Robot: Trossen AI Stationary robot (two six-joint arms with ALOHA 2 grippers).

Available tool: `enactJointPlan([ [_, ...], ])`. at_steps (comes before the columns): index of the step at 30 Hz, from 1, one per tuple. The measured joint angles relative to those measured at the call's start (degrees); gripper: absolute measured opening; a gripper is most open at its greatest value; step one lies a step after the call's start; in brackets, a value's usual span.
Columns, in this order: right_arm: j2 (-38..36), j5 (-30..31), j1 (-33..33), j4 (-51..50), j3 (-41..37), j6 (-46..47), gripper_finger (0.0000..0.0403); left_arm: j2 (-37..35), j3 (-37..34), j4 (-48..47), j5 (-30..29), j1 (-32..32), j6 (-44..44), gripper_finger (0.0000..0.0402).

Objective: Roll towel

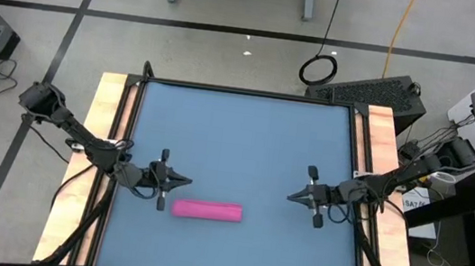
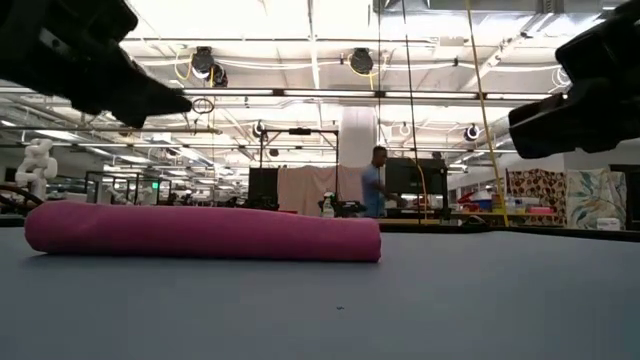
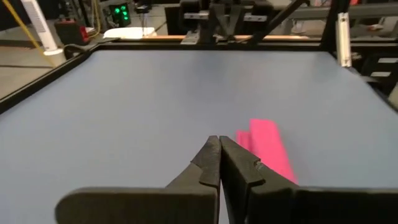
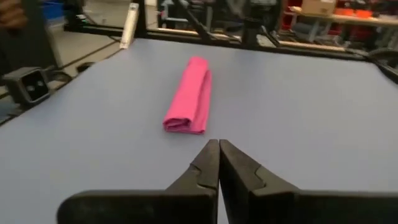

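The towel (image 1: 207,209) is a magenta-pink roll lying on its side on the blue tabletop (image 1: 246,134), near the front, lengthwise from left to right. It also shows in the low view (image 2: 200,232), the left wrist view (image 3: 268,146) and the right wrist view (image 4: 189,96). My left gripper (image 1: 188,181) hovers shut just beyond the roll's left end, clear of it. My right gripper (image 1: 290,195) hovers shut to the right of the roll, a short way off. Both point toward the table's middle, fingertips together (image 3: 219,142) (image 4: 219,144).
Wooden side rails (image 1: 110,117) (image 1: 380,141) flank the table. The far half of the blue top is bare. Beyond the table stand benches, equipment and a person (image 2: 373,180) in the room.
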Motion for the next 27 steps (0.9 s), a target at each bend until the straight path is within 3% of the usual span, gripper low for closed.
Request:
enactJointPlan([
  [9, -0.3, -1.2, -3.0, -1.4, 0.1, -3.5, 0.0001, -2.4, -3.9, 0.2, 1.4, 3.8, 1.4, 0.0006],
  [20, -0.5, -3.0, -8.0, -2.7, 0.1, -4.8, 0.0001, -14.4, -12.0, 2.7, 2.4, 4.1, 2.0, 0.0006],
  [27, -0.9, -6.3, -10.5, -2.3, 0.1, -6.4, 0.0000, -21.0, -12.0, 0.6, 3.9, 4.1, 10.6, 0.0006],
])
